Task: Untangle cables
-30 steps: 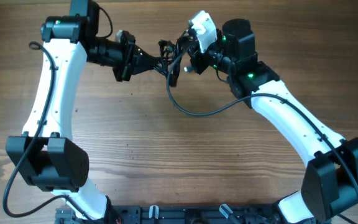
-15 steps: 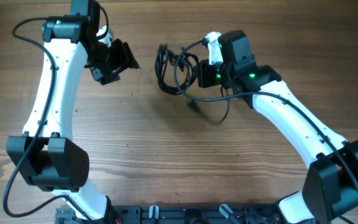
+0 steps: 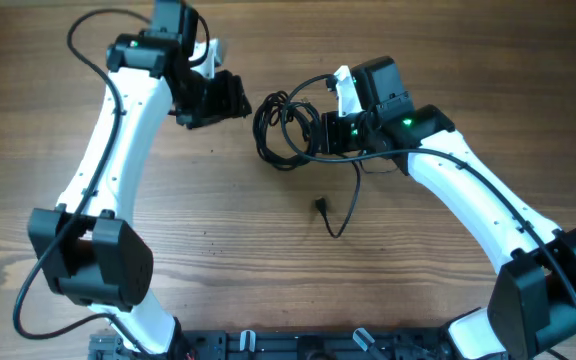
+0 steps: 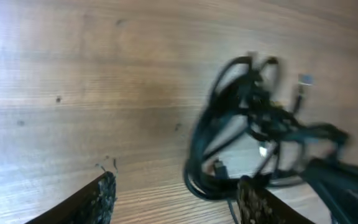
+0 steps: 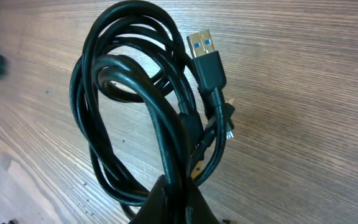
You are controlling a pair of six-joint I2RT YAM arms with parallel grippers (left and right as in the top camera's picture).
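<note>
Right pincer (image 5: 176,202) pinched on the bundle of thin black looped cables (image 5: 166,149), which sits over the wooden surface (image 5: 303,93) between the arms. Blue-tongued USB plug (image 5: 205,53) stands free. Left pincer (image 4: 176,190) spread, empty, beside the loops. Judgement: left takes one outer loop only and draws it off slowly.
</note>
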